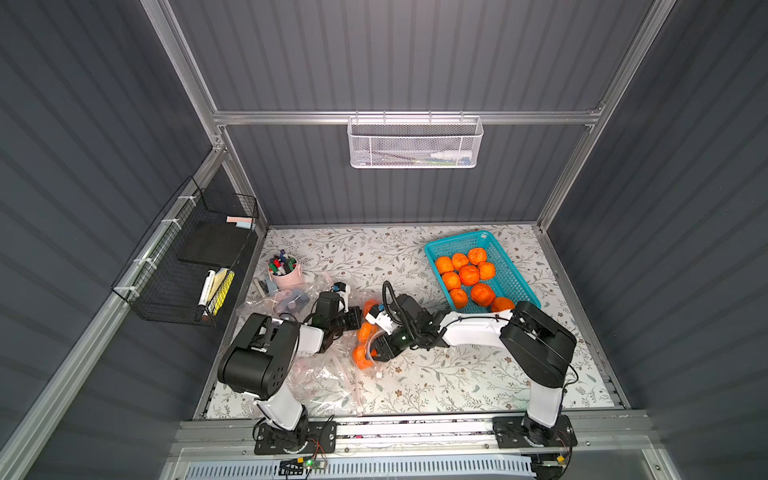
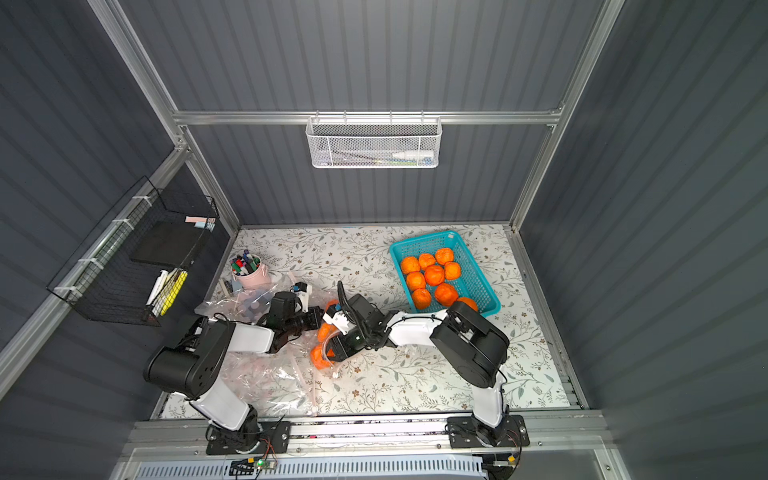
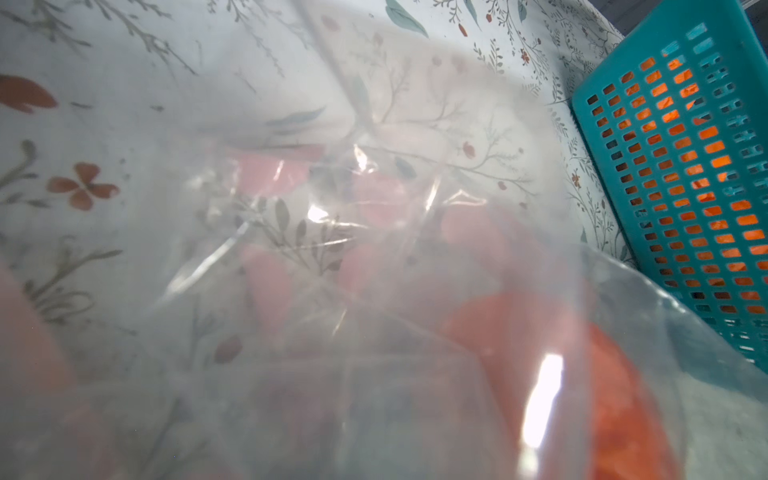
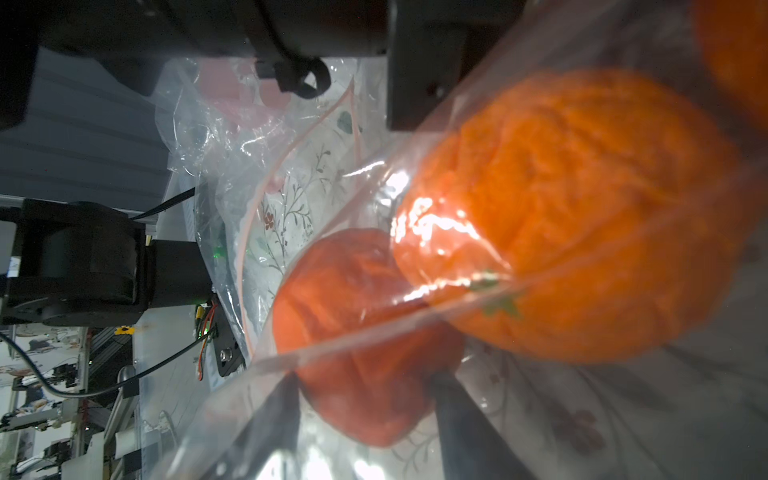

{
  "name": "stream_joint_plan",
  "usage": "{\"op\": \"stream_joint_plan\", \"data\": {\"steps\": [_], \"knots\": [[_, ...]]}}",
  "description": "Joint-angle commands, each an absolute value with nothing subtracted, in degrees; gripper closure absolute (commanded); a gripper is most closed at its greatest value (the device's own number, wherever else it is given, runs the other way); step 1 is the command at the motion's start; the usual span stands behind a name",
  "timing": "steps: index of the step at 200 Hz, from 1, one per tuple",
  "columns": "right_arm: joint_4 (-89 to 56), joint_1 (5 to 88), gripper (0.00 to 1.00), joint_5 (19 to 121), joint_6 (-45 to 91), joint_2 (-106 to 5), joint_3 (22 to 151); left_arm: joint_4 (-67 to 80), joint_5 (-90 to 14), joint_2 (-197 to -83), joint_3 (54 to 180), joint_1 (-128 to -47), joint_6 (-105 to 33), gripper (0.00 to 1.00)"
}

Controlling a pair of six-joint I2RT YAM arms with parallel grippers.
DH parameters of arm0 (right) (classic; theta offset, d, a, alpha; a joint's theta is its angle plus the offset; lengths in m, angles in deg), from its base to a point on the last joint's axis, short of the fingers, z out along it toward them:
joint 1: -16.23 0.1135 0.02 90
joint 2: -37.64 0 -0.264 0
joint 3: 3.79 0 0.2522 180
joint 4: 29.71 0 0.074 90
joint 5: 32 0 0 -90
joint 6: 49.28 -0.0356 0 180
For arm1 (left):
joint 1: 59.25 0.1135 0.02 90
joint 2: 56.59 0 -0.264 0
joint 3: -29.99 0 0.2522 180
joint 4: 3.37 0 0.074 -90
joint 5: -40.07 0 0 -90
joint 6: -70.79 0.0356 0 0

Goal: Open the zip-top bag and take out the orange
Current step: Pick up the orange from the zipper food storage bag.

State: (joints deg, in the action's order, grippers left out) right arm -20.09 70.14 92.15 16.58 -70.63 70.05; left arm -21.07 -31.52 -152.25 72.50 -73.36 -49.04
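Note:
A clear zip-top bag [image 1: 376,368] lies mid-table with oranges inside; its film fills the left wrist view [image 3: 291,249]. My right gripper [image 1: 371,353] [image 2: 328,353] reaches into the bag's mouth. In the right wrist view its two dark fingers [image 4: 274,415] press on either side of one orange [image 4: 361,332]. A second orange [image 4: 561,208] lies behind the film beside it, and a third shows at the frame corner. My left gripper [image 1: 356,319] is shut at the bag's upper edge, the film pulled taut up to it. Its fingertips are hidden.
A teal basket [image 1: 455,241] [image 3: 602,70] with several oranges stands at the back right. A pink cup of markers [image 1: 284,270] stands back left beside a pile of crumpled clear bags [image 1: 320,386]. A black wire basket [image 1: 187,257] hangs on the left wall.

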Motion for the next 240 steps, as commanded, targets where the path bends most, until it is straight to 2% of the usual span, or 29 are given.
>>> {"op": "stream_joint_plan", "data": {"steps": [1,27,46,83,105,204,224,240], "knots": [[-15.72,70.32,0.54,89.56,18.4,-69.02,69.34,-11.27,-33.18,-154.33,70.51,-73.75,-48.18,1.0],[-15.6,69.18,0.6,87.97,18.49,-65.06,66.73,-11.31,-33.28,-154.36,70.55,-73.74,-48.18,1.0],[-15.77,68.44,0.61,87.77,18.61,-63.48,65.53,-11.3,-33.38,-154.32,70.55,-73.73,-48.18,1.0],[-16.85,68.44,0.41,89.04,18.92,-65.5,66.39,-11.18,-33.37,-154.26,70.52,-73.75,-48.13,1.0],[-17.98,68.44,0.33,89.38,18.9,-67.77,67.98,-11.23,-33.33,-154.2,70.43,-73.75,-48.27,1.0],[-25.7,71.4,0.24,95.17,13.33,-76.17,74.72,-11.93,-34.02,-154.41,70.27,-73.75,-49.3,1.0],[-25.67,71.59,0.24,95.0,12.52,-78.05,76.52,-12.07,-33.82,-154.5,70.08,-73.73,-49.4,1.0],[-25.94,71.65,0.27,95.31,12.18,-79.31,77.61,-12.17,-33.75,-154.5,70.15,-73.74,-49.45,1.0]]}}
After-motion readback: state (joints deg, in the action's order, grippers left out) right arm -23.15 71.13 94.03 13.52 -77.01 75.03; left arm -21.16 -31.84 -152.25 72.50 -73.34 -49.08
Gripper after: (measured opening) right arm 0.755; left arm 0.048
